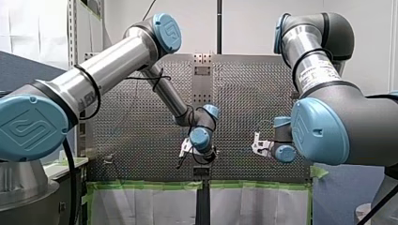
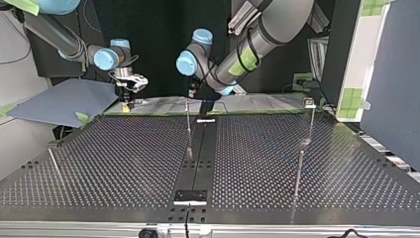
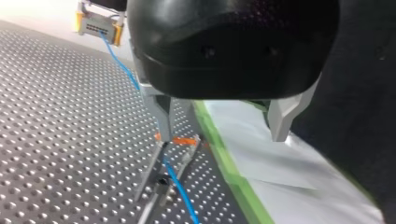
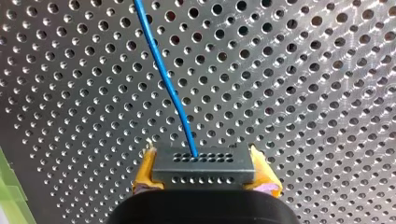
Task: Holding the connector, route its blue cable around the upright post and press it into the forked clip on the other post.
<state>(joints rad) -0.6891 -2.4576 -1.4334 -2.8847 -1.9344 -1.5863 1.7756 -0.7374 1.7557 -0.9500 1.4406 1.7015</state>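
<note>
The grey connector (image 4: pixel 204 163) is clamped between the yellow pads of the right gripper (image 4: pixel 205 173) and held low over the perforated table (image 4: pixel 303 93). This is judged to be so that the blue cable (image 4: pixel 163 70) is drawn out in a free line. The left gripper (image 3: pixel 223 126) is held with its metal fingers apart, around nothing. One finger is just beside the cable at the orange forked clip (image 3: pixel 180 139), probably to guide it. Whether the cable is seated there cannot be told. No container is seen.

Bright, even light; glints across perforated table (image 2: pixel 124 148); faint soft shadows.
</note>
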